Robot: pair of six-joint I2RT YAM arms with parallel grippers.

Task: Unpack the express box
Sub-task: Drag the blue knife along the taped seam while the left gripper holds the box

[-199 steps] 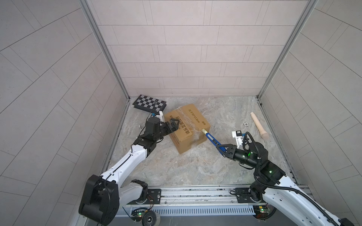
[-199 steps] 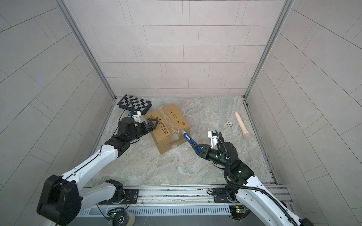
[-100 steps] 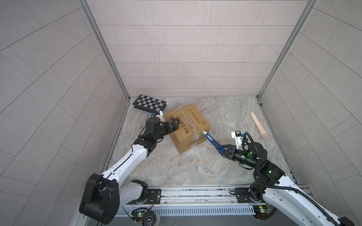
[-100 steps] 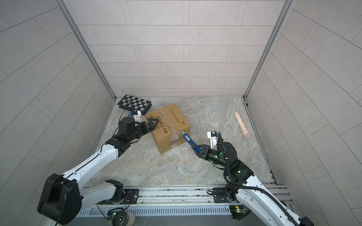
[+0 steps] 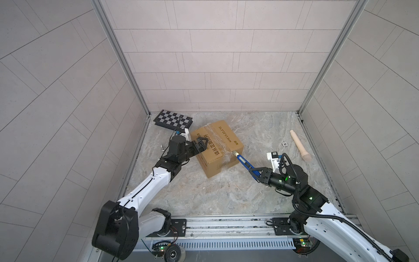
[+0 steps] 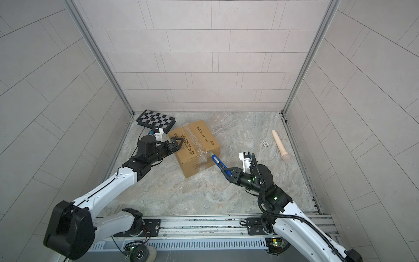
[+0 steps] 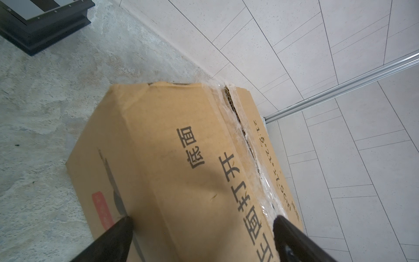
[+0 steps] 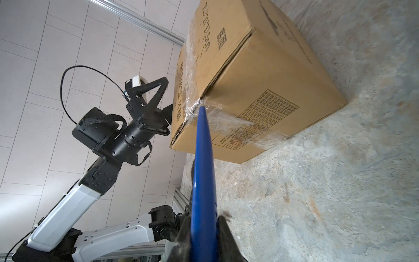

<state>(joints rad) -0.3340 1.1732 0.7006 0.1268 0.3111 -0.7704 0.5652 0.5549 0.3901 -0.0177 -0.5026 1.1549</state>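
Where tape (image 5: 221, 145) crosses it, the brown express box (image 5: 210, 163) seems split.

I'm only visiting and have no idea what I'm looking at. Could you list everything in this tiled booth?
express box: one, brown cardboard with clear tape, middle of the marbled floor.
blue cutter: one, blue, tip at the box's taped edge.
chequered board: one, black and white, back left corner.
wooden pin: one, pale beige, lying on the right.
round metal disc: one, silver, beside the pin.
left fingers: two, black, open around a top edge of the box.
right fingers: two, black, shut on the blue cutter.
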